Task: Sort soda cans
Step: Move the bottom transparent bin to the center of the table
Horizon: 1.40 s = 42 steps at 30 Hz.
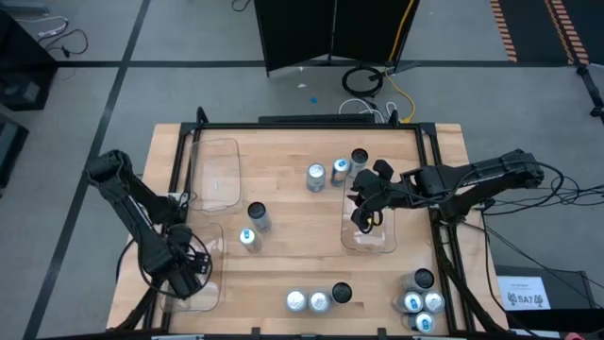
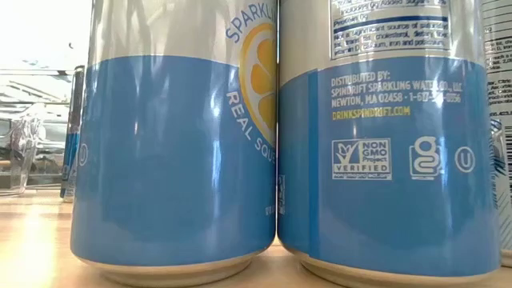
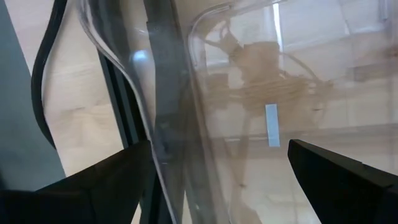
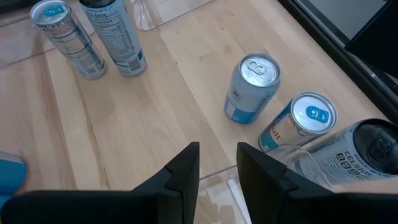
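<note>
Looking level across the table, I read "SPARKLING" and "REAL SQU…" on the near silver-and-blue aluminium soda can (image 2: 172,136). The neighbouring silver-and-blue can (image 2: 384,136) reads "DISTRIBUTED BY: SPINDRIFT SPARKLING WATER", "NEWTON, MA 02458", "DRINKSPINDRIFT.COM", and a "NON GMO Project VERIFIED" badge. From overhead, the fine print on a white floor sign (image 1: 524,295) is too small for me to read.

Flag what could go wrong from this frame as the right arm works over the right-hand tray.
The right gripper hangs nearly closed and empty over the clear tray; lowering could strike its rim. Three cans crowd beside that tray, so a reach for one might topple another. The left gripper sits open against another tray's wall and could shove it.
</note>
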Motion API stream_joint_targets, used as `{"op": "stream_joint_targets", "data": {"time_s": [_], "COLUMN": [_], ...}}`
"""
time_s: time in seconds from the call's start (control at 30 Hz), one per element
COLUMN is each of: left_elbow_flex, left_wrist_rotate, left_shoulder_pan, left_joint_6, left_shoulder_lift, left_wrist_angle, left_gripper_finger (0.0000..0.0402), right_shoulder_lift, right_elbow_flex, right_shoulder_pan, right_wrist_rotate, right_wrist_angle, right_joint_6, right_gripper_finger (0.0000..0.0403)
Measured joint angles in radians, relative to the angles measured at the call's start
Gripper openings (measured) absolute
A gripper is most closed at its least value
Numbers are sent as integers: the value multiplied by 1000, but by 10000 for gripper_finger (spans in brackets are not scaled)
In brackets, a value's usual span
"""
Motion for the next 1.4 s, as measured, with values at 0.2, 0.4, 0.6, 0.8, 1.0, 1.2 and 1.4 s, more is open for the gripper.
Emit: {"op": "stream_joint_targets", "data": {"time_s": [0.2, 0.4, 0.6, 0.8, 1.0, 1.2, 1.4], "left_elbow_flex": [-1, -1, 0, 1, 2, 2, 26], "left_wrist_rotate": [15, 22, 30, 37, 87, 105, 105], "left_shoulder_pan": [-29, -35, -35, -34, -34, -34, -34], "left_joint_6": [1, -1, -6, -5, 0, -1, -3], "left_shoulder_lift": [73, 116, 123, 123, 123, 122, 121], "left_wrist_angle": [52, 79, 102, 109, 107, 114, 136], "left_gripper_finger": [386, 351, 279, 206, 137, 97, 78], "right_shoulder_lift": [0, 0, 0, 0, 0, 0, 0], "right_elbow_flex": [0, 0, 0, 0, 0, 0, 0], "right_shoulder_pan": [0, 0, 0, 0, 0, 0, 0], "right_wrist_rotate": [-12, -47, -50, -50, -50, -50, -50], "right_wrist_angle": [0, -1, -1, -1, -1, -1, -1], "right_joint_6": [19, 20, 20, 19, 18, 17, 17], "right_gripper_finger": [100, 100, 100, 100, 100, 100, 100]}}
